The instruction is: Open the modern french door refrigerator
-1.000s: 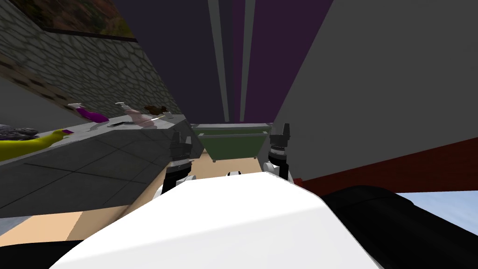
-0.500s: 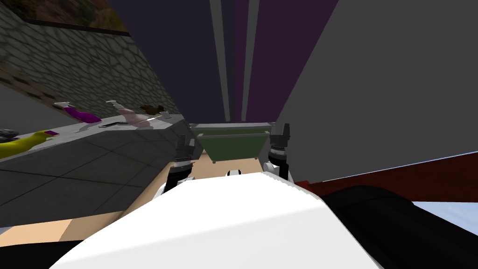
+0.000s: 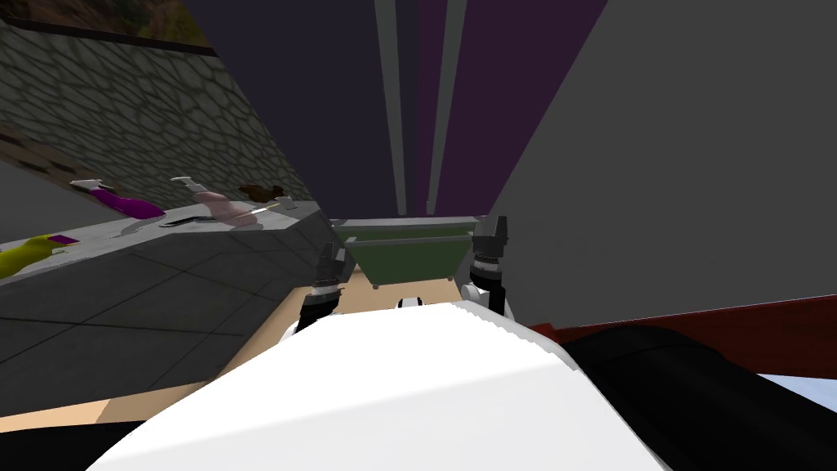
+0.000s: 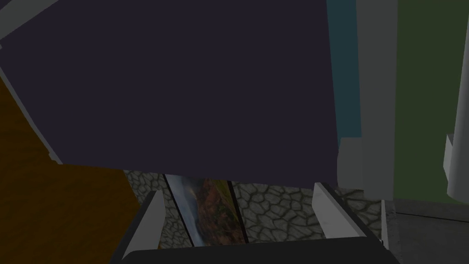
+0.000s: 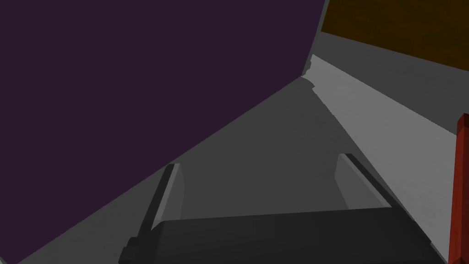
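Directly ahead stands the refrigerator (image 3: 327, 98), its navy left door and purple right door both closed, with two grey vertical handles (image 3: 391, 106) at the seam and a green drawer (image 3: 409, 255) below. The left gripper (image 3: 330, 260) faces the navy door, fingers (image 4: 151, 220) spread apart and holding nothing. The right gripper (image 3: 496, 225) faces the purple door beside a grey wall (image 3: 654, 163), fingers likewise spread and empty. A counter (image 3: 204, 278) with bottles (image 3: 221, 204) lies to the left.

My head view cuts the refrigerator (image 3: 327, 98) off at its top edge, and both pale handles (image 3: 393, 106) with it. On the counter (image 3: 163, 286), a yellow thing (image 3: 20, 253), possibly a bottle, is clipped by the left edge. The brown item (image 3: 260, 193) further along is too small for me to name.
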Controlling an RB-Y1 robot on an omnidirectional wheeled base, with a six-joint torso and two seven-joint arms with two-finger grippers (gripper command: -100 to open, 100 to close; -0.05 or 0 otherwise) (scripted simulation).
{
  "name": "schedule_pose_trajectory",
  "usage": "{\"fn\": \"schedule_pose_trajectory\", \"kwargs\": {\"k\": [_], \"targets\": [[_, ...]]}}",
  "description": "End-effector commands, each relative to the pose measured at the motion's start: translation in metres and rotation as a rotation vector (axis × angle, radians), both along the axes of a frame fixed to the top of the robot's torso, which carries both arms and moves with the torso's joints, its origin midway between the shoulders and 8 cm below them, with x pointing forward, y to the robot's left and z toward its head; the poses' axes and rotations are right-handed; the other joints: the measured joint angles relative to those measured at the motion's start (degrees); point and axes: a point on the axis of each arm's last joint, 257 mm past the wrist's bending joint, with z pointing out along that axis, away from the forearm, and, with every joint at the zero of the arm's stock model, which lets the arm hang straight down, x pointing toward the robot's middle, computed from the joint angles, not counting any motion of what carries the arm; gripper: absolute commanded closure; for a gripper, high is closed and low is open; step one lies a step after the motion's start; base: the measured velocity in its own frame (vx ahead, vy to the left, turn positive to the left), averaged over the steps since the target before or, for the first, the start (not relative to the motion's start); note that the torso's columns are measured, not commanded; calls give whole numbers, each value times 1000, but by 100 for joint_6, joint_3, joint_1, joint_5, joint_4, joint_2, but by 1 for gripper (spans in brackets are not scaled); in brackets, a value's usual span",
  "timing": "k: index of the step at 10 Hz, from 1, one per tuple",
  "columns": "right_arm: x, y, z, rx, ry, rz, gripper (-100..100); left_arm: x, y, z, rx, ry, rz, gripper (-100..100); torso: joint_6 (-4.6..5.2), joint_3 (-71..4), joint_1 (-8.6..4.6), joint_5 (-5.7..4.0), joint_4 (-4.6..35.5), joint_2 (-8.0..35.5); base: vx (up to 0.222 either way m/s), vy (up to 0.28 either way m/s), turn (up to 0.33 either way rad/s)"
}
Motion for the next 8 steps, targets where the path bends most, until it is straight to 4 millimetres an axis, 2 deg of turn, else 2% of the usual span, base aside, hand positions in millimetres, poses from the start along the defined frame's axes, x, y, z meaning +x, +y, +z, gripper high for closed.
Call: {"fn": "schedule_pose_trajectory", "kwargs": {"k": [1,8], "targets": [[0,0,0,0,0,0,0,3,1,-20,3,21,-3,-100,0,-2,4,1,-1,-2,68,60,-29],[0,0,0,0,0,0,0,4,4,-66,6,72,-6,-100,0,0,0,0,0,0,61,49,-22]]}}
